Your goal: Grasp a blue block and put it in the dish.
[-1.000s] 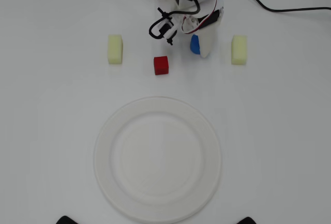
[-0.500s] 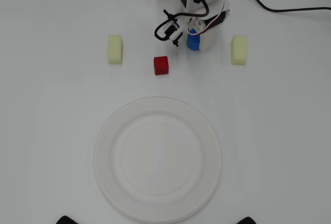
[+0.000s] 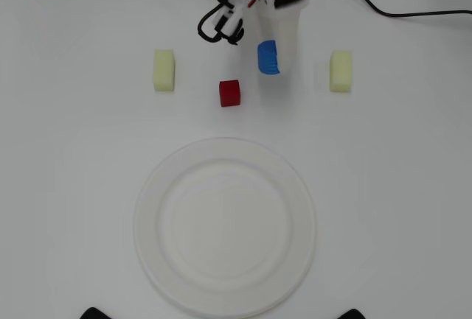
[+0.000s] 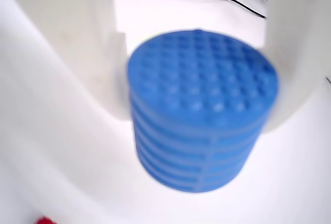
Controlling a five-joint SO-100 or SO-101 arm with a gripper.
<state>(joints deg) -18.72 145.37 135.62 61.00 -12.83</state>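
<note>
The small bright blue round block point(image 3: 268, 57) sits right between our two white gripper point(image 4: 199, 87) fingers in the wrist view, one finger point(image 4: 83, 43) on each side. The fingers press its sides, so we think our claw is closed on it. The big round white dish point(image 3: 225, 227) lies well below the block in the overhead view, past the red cube point(image 3: 230, 92).
</note>
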